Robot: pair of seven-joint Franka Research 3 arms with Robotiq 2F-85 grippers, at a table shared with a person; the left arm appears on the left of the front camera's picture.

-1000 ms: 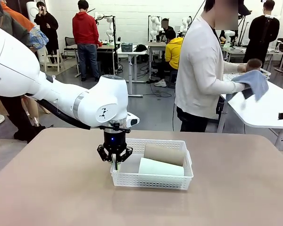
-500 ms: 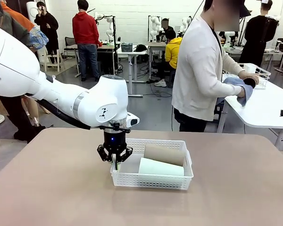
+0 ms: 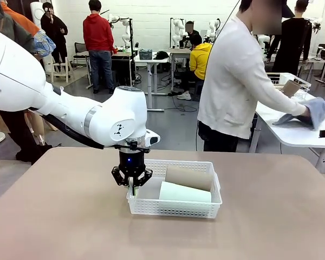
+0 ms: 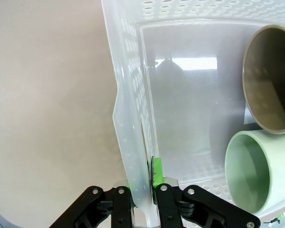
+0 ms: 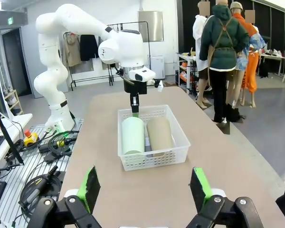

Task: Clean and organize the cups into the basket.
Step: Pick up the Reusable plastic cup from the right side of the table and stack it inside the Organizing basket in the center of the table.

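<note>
The left wrist view looks straight down on the left gripper [image 4: 143,176], its jaws closed tight on the short end wall of the basket [image 4: 128,95], one green pad inside the wall and the other outside. It also looks into the open mouths of the two cups, the tan-brown cup [image 4: 270,80] and the mint green cup [image 4: 249,173], both turned towards the gripped end.

From the front view the left gripper [image 3: 132,187] stands at the left end of the basket [image 3: 173,208], and the mint green cup [image 3: 184,193] lies on its side nearer the camera, with the tan-brown cup [image 3: 188,177] behind it. The left arm reaches in low over the table [image 3: 70,216], its wrist pointing straight down. Beyond, a person [image 3: 233,81] leans over another table with a blue-grey cloth [image 3: 314,111] in hand.

The right wrist view has the right gripper [image 5: 145,187] spread wide and holding nothing, above the table, well apart from the basket [image 5: 152,159]
</note>
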